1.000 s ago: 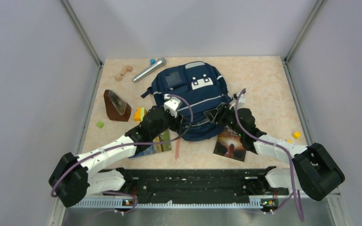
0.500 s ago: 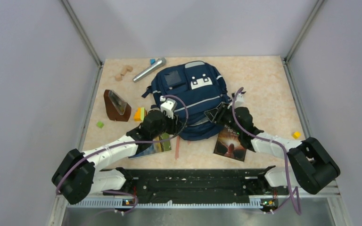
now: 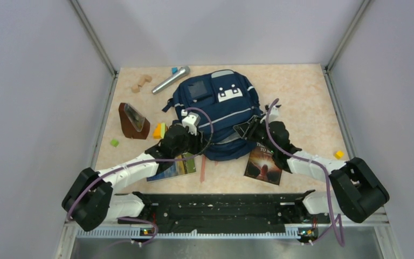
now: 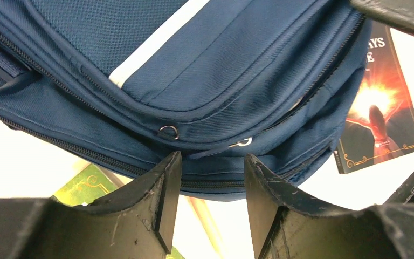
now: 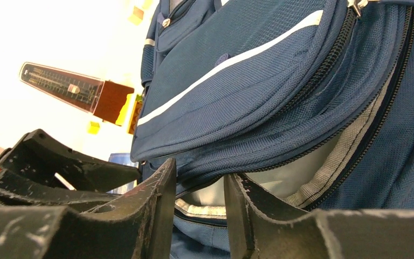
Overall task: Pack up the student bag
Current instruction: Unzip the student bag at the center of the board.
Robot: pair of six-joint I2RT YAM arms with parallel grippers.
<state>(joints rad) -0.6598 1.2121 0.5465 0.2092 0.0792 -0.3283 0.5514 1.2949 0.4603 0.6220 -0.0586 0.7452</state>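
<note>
The left gripper [image 4: 210, 160] stands partly spread at the near edge of the student bag [image 3: 221, 108]. Its two black fingers are apart with nothing between them. The bag's lowest zip seam and a strip of bright table [image 3: 302, 91] show through the gap, and I cannot tell whether the tips touch the fabric. The right gripper [image 5: 200, 171] is narrower, its fingers set at the bag's unzipped mouth, where grey lining [image 5: 302, 172] shows. Blue fabric sits in the slim gap, but I cannot tell whether it is pinched. The bag lies flat and front up in the middle of the table, between the two wrists. A book [image 4: 380, 108] with a glowing orange cover lies just beside the bag's near right corner. Only the letters "AYS" and "E" of its title can be read in the left wrist view. The white patch [image 3: 229, 93] on the front pocket bears dark marks too small to read.
</note>
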